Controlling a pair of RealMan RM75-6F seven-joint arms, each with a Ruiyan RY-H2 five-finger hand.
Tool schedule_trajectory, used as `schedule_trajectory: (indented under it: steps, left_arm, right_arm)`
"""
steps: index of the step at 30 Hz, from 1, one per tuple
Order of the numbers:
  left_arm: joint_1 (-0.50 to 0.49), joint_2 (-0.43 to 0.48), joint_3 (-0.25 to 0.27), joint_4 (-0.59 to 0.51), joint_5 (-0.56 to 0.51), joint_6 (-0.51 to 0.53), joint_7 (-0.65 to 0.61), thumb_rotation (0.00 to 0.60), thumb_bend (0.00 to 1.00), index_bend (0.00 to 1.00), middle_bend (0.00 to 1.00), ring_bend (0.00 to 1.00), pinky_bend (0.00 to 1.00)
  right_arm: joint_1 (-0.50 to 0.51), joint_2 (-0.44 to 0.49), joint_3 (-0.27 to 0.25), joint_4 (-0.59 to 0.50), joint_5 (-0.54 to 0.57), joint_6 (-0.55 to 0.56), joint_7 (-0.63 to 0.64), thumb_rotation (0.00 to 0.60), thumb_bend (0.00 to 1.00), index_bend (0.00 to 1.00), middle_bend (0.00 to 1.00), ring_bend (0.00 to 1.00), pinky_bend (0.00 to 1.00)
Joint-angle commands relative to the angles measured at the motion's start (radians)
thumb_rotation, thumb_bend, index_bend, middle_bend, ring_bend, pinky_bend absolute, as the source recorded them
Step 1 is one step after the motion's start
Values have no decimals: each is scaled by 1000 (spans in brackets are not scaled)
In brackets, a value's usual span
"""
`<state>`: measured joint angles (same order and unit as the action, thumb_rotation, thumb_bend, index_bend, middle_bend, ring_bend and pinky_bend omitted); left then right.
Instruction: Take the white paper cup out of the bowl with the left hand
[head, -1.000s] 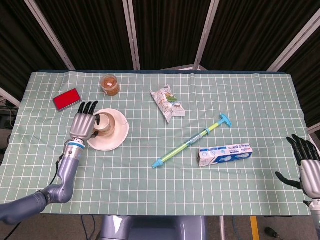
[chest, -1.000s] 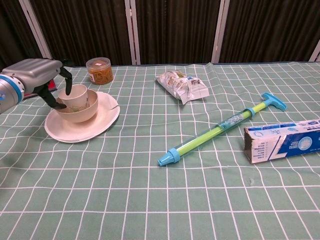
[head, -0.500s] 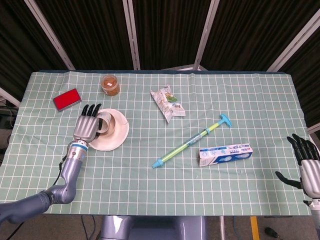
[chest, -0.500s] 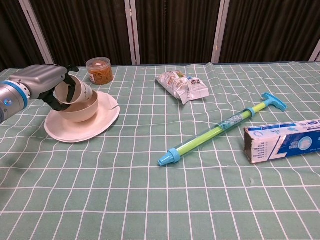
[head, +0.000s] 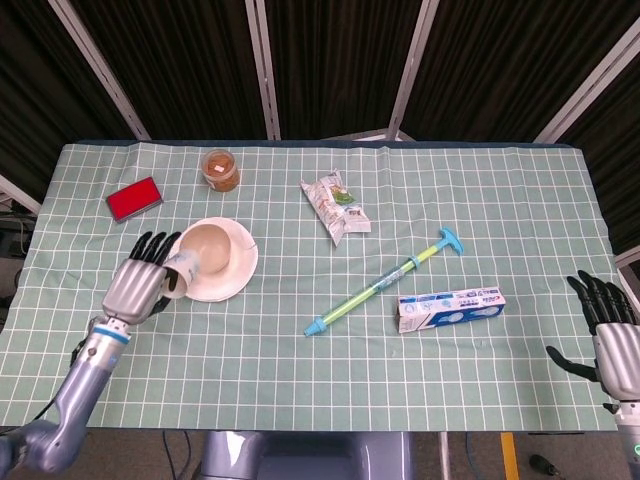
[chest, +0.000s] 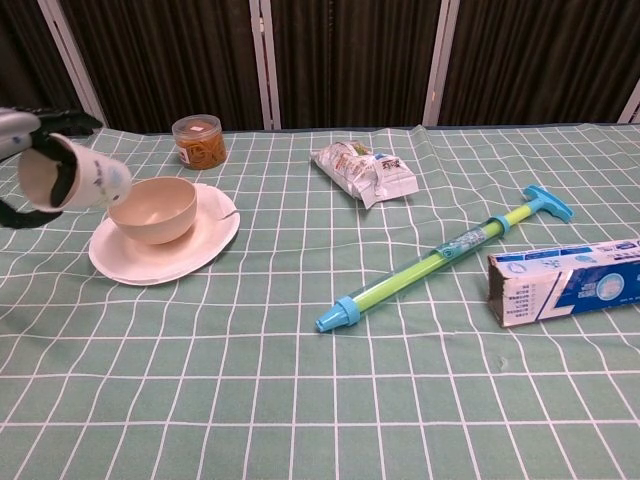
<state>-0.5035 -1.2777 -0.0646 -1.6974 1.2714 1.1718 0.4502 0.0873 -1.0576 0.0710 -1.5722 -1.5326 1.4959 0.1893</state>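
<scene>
My left hand (head: 138, 285) holds the white paper cup (chest: 72, 179) in the air, tilted on its side, to the left of the bowl. In the head view the cup (head: 183, 269) pokes out from under the fingers at the plate's left rim. The cream bowl (chest: 152, 209) sits without the cup on a white plate (chest: 205, 243); from the head the bowl (head: 213, 248) shows nothing inside. In the chest view the left hand (chest: 20, 130) is mostly cut off by the frame's left edge. My right hand (head: 613, 338) hovers open off the table's right front corner.
A jar of rubber bands (head: 220, 170) stands behind the plate, and a red box (head: 134, 198) lies to its left. A snack bag (head: 337, 205), a green-blue syringe toy (head: 384, 282) and a toothpaste box (head: 450, 309) lie to the right.
The left hand has lifted the cup out of the bowl and carried it left and toward the front, tilting it. The bowl stayed on the plate. The right hand barely moved.
</scene>
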Motion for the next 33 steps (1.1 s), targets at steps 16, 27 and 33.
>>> schedule_trajectory:
  steps: [16,27,33]
  left_arm:
    - [-65,149,160,-180,-156,-323,118,600,465,620,0,0,0]
    - [-114,87,164,-225,-283,-250,280,600,463,538,0,0,0]
    - [-114,80,175,-233,-281,-212,294,600,453,307,0,0,0]
  right_arm:
    - [1,-3,5,-7,9,-1,-18,600,92,13,0,0,0]
    - [-2,3,6,-3,5,7,3,600,92,14,0,0,0]
    - [-2,2,5,-5,4,7,-2,600,91,14,0,0,0]
